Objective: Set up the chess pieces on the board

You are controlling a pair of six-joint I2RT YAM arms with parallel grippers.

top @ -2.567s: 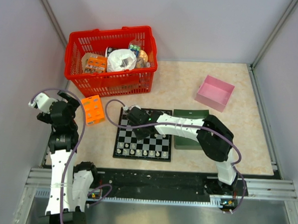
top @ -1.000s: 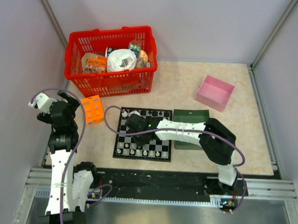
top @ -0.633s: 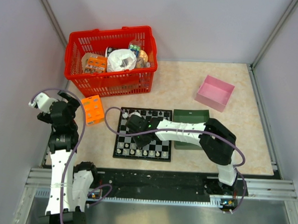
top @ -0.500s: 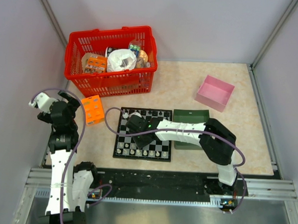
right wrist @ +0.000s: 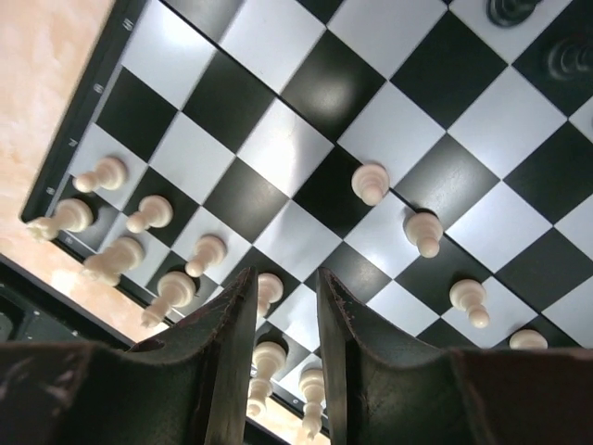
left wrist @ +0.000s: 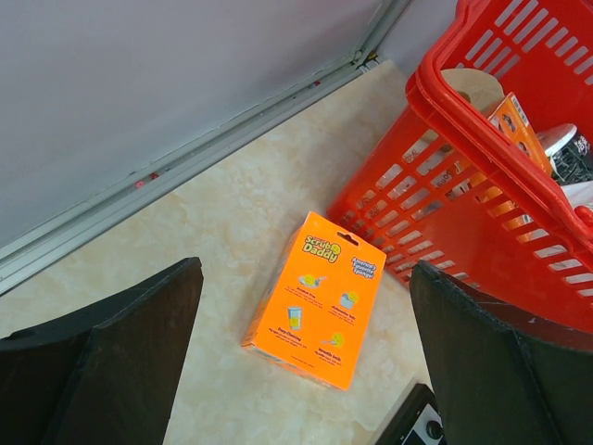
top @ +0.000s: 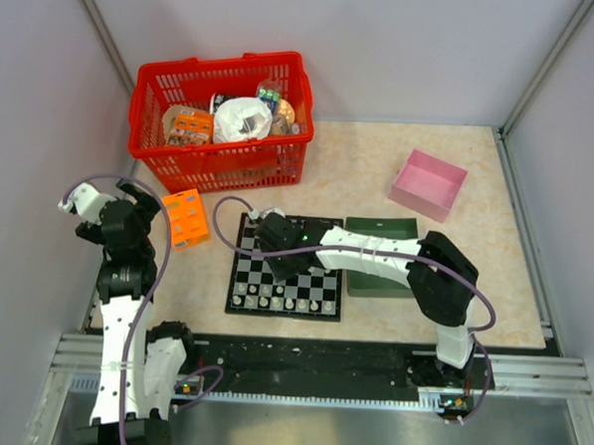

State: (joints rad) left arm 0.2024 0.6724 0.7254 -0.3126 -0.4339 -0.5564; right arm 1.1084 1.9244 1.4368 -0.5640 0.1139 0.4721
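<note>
Two arms, top view: the right arm stretches toward 9 o'clock across the board; the left arm sits folded at the table's 8 o'clock.
Board, top view: it lies flat just below centre, with a dark green tray right beside its 3 o'clock edge.
Chess pieces, top view: a row of white chess pieces lines the board's 6 o'clock edge; the rest are too small to sort out.
Right gripper, top view: the right gripper hangs over the board's 10 o'clock area, fingers unreadable from up here.
Surroundings, top view: a loaded red basket at 11 o'clock, an orange box at the board's 9 o'clock, a pink box at 2 o'clock.
Left gripper, left wrist view: the left gripper is spread wide and released, nothing between its fingers; the orange box lies flat beyond the gap, with the red basket at 2 o'clock.
Right gripper, right wrist view: its fingers are parted by a slim gap, grasping nothing, above the board.
Chess pieces, right wrist view: white pawns run slanting from centre toward 4 o'clock. More white ones cluster at 8 o'clock by the border. Black pieces stand at 1 o'clock. A white piece shows through the finger gap, down on the board.
</note>
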